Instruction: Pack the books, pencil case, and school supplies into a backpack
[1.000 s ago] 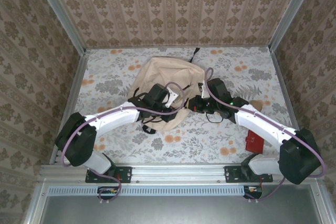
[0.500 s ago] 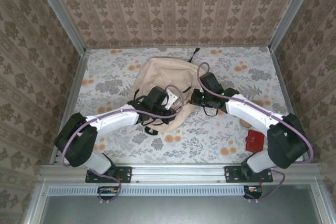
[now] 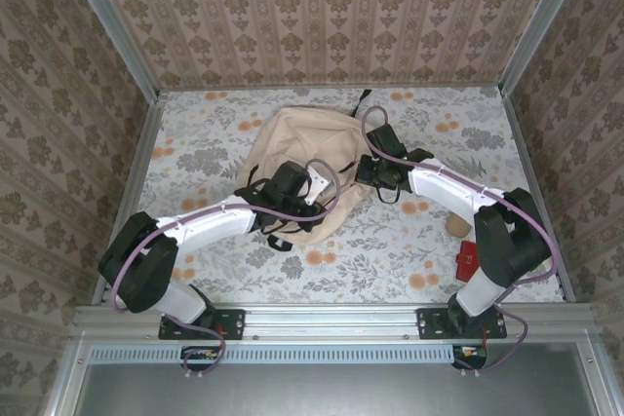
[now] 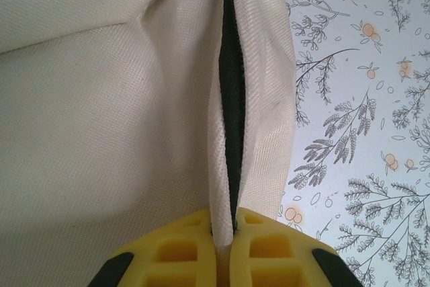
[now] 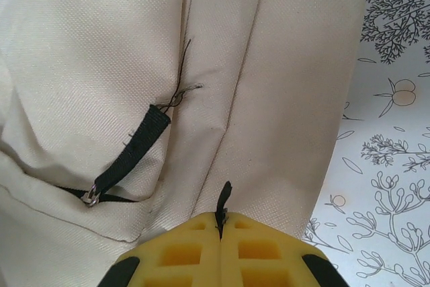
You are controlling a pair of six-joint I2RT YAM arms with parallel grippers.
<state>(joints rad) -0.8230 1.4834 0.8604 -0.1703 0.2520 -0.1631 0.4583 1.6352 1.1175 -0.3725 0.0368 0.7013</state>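
Observation:
The beige backpack (image 3: 297, 143) lies in the middle of the table. My left gripper (image 3: 285, 185) is at its near edge, shut on a fold of the backpack's fabric (image 4: 101, 132) beside a dark zipper line (image 4: 230, 99); the yellow fingers (image 4: 175, 253) pinch the fold. My right gripper (image 3: 375, 170) is at the backpack's right side (image 5: 282, 85), shut on a thin black zipper pull (image 5: 224, 198) that sticks up between its pads. The books, pencil case and school supplies are out of view.
A small flat red square thing (image 3: 467, 260) lies near the right arm's base, with a small tan lump (image 3: 456, 228) just beyond it. A black strap tab with a metal ring (image 5: 131, 152) hangs on the backpack's side. Patterned walls enclose the table on three sides.
My right gripper has moved a little right and farther in, and lower, at the backpack's right side. The left gripper has closed on the fabric fold and stayed in place.

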